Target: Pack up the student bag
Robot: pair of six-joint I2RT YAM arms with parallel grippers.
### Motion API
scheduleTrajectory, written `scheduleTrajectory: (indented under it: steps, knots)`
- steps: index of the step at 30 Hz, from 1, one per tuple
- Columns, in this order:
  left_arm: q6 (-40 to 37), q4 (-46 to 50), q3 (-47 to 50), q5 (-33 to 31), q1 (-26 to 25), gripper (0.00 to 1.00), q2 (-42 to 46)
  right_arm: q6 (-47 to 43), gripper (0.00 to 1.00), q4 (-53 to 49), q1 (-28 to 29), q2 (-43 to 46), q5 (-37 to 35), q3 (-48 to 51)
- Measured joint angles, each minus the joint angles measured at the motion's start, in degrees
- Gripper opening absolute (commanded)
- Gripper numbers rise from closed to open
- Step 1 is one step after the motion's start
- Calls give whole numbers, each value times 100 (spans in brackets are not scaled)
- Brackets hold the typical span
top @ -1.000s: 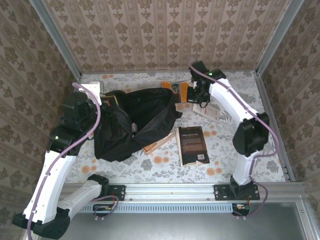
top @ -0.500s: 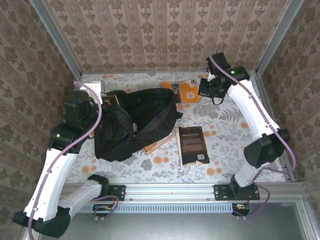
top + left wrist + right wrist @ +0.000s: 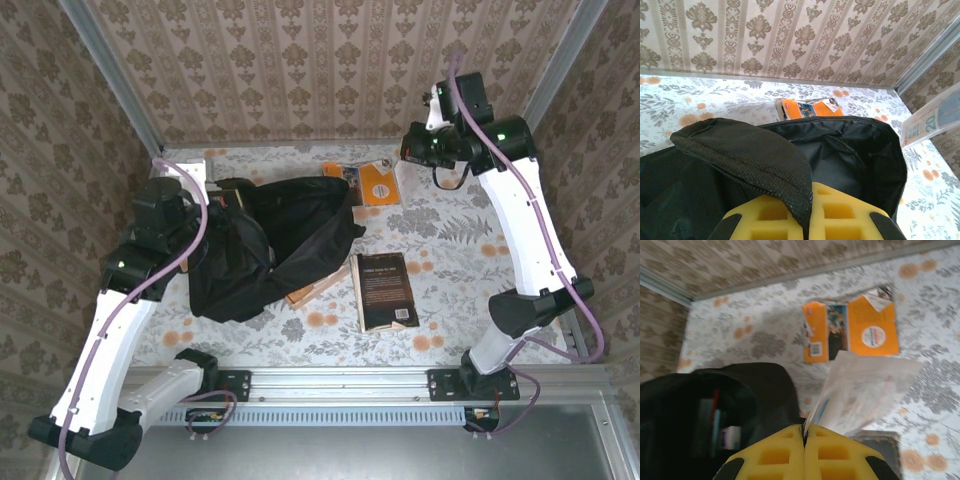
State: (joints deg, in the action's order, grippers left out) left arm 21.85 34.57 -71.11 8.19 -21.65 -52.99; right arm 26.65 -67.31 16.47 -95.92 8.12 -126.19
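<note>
The student bag (image 3: 270, 245) is a large black fabric backpack lying open on the flowered table, mouth toward the right. My left gripper (image 3: 215, 200) is at its left rim, shut on the bag's black mesh edge (image 3: 765, 160), which it lifts between the yellow fingers (image 3: 850, 215). Raised above the far right of the table, my right gripper (image 3: 412, 150) is shut on the corner of a thin white booklet (image 3: 865, 390); this booklet (image 3: 932, 120) hangs in the air. Inside the bag (image 3: 740, 390), a few book spines (image 3: 715, 425) show.
An orange book (image 3: 375, 183) lies flat at the back of the table beyond the bag's mouth. A dark book (image 3: 385, 290) lies right of the bag, and a tan book (image 3: 318, 288) pokes out from under the bag. Patterned walls enclose three sides.
My right arm has lifted the white booklet off the table and swung up and toward the back right. The left gripper keeps its hold on the bag's edge.
</note>
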Motion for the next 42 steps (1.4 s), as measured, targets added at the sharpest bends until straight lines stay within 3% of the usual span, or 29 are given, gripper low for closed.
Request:
scheduleTrajectory:
  steps: [15, 27, 34, 42]
  knots:
    - [109, -72, 0, 146, 0, 0, -68, 1604, 0, 1884, 96, 57, 1773, -428]
    - [136, -70, -15, 216, 37, 0, -94, 2295, 0, 2546, 1067, -909, 2413, -1917]
    - [179, 15, -280, 310, 37, 0, -284, 2306, 0, 2546, 1545, -1110, 2573, -1762]
    - [304, 92, -737, 455, 107, 0, -393, 2306, 0, 2857, 1880, -868, 2695, -260]
